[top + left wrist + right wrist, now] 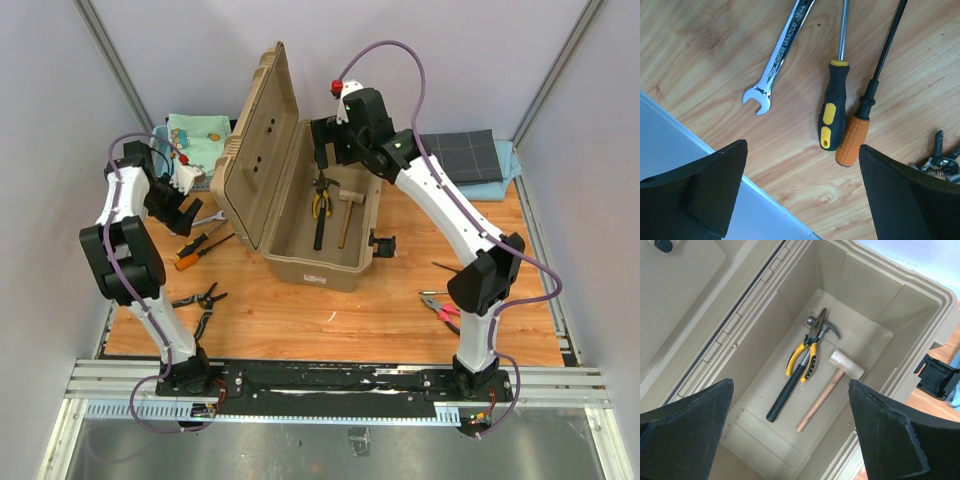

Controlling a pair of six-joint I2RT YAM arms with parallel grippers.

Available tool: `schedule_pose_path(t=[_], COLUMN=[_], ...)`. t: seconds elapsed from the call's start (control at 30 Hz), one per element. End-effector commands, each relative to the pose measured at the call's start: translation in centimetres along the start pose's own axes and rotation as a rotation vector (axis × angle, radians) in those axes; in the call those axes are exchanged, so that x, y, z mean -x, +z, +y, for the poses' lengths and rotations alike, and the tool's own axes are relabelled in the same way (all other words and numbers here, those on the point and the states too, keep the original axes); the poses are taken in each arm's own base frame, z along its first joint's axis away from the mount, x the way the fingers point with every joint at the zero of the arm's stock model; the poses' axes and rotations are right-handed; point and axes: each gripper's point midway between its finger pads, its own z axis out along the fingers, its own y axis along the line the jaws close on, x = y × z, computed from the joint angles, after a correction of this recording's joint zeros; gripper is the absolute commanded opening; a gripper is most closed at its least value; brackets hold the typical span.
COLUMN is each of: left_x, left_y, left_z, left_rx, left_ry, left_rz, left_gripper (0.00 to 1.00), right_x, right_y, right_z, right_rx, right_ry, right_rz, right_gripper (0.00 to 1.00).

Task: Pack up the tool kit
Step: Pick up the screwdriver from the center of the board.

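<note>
Hovering over the left side of the wooden tabletop (350, 310), the left gripper (182, 215) is seen with its jaws spread wide and nothing held between them. Below it, in the left wrist view, a chrome wrench (775, 60), a black-and-yellow screwdriver (832, 112) and an orange-handled screwdriver (854, 137) are laid out on the warm, light-grained boards. The two screwdriver handles are just beside one another. A pair of dark pliers (940, 160) is caught at the right edge of that view, and the table's edge is met at the lower left by a pale grey surface.

Now across the way: the tan toolbox (330, 255) is stood in the middle of the table, its lid (255, 140) thrown up and tilted back to the left. The right gripper (325, 160) is held above the open box, jaws likewise released wide, nothing gripped. On the box floor, yellow-handled pliers (802, 355), a black-handled claw hammer (785, 395) and a wooden mallet (845, 365) are seen lying close together, the pliers touching the hammer.

Red-handled pliers (440, 308) are left on the boards to the right. At the far edge a patterned cloth (200, 135) and a folded dark grey cloth (460, 155) are set. The scene is closed in by plain pale walls (400, 50), and a metal rail (110, 378) is run along the near edge.
</note>
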Motion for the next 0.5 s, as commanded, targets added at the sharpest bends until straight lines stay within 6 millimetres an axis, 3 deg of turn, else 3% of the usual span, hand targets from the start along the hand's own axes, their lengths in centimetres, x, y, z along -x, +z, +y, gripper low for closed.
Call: schedule_pose_path(t=[0.0, 0.2, 0.47], left_x=[0.0, -0.9, -0.8], left_y=[2.3, 4.9, 7.3], left_z=[0.5, 0.0, -0.2], left_rx=[0.002, -0.032, -0.067], left_ry=[0.079, 0.069, 0.053], left_rz=[0.007, 0.026, 0.023], left_gripper=[0.97, 0.96, 0.86], right_x=[1.0, 0.8, 0.8], right_y=[-1.7, -2.2, -2.7], right_z=[-0.3, -1.0, -1.9], right_rx=[0.014, -0.001, -0.022], right_ry=[0.013, 0.014, 0.015], right_rz=[-0.027, -0.024, -0.027], right_gripper=[0.99, 0.99, 0.99])
